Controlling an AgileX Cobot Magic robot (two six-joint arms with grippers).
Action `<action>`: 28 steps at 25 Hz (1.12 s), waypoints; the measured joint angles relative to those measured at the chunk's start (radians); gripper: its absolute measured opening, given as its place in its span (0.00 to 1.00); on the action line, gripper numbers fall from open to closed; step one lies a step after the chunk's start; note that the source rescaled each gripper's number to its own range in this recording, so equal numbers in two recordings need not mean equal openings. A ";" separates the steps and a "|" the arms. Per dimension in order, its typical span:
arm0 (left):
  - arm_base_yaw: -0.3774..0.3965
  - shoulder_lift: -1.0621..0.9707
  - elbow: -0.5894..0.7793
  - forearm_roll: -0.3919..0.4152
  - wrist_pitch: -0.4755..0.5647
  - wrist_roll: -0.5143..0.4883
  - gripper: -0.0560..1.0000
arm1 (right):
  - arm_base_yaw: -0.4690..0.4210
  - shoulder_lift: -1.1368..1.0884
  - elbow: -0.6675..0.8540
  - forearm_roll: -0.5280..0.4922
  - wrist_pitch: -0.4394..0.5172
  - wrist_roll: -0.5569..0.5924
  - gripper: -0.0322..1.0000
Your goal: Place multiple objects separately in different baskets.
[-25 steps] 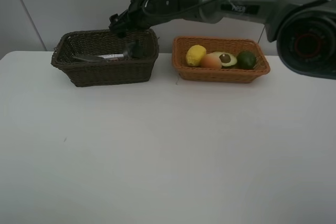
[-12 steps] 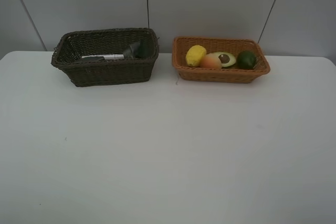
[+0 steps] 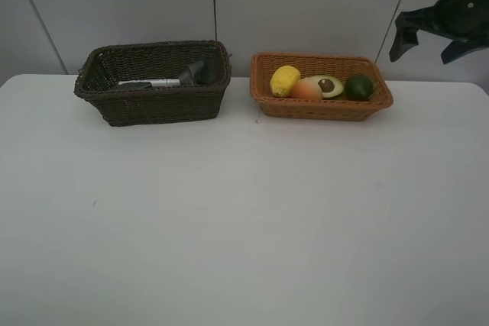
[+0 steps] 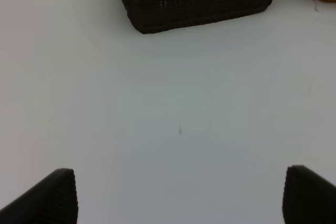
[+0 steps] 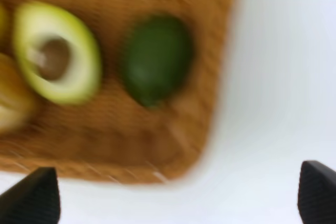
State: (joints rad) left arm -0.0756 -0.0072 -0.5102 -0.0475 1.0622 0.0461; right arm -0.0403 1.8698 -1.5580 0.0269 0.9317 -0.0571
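Now the right gripper [image 3: 428, 42] hangs with its fingers spread and nothing between them, high at about two o'clock from the orange-tan basket [image 3: 321, 108]. That basket holds the lemon [image 3: 285, 80], orange-red fruit [image 3: 306, 90], halved avocado [image 3: 328, 85] and dark green fruit [image 3: 358, 86] in a row. The left gripper [image 4: 178, 198] is likewise spread and empty, the dark brown basket [image 4: 199, 3] at its twelve o'clock with a dark pump bottle [image 3: 196, 73] inside. Nothing lies loose, so sorting looks finished.
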 joint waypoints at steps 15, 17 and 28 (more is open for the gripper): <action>0.000 0.000 0.000 0.000 0.000 0.000 1.00 | -0.045 -0.946 0.697 0.044 -0.041 0.000 0.99; 0.000 0.000 0.000 0.000 0.000 0.000 1.00 | -0.045 -1.105 0.764 0.045 -0.013 0.000 0.99; 0.000 0.000 0.000 0.000 0.000 0.000 1.00 | -0.045 -1.765 0.863 0.051 0.170 0.000 0.99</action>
State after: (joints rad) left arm -0.0756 -0.0072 -0.5102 -0.0475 1.0618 0.0461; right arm -0.0857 0.1043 -0.6948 0.0774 1.1021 -0.0571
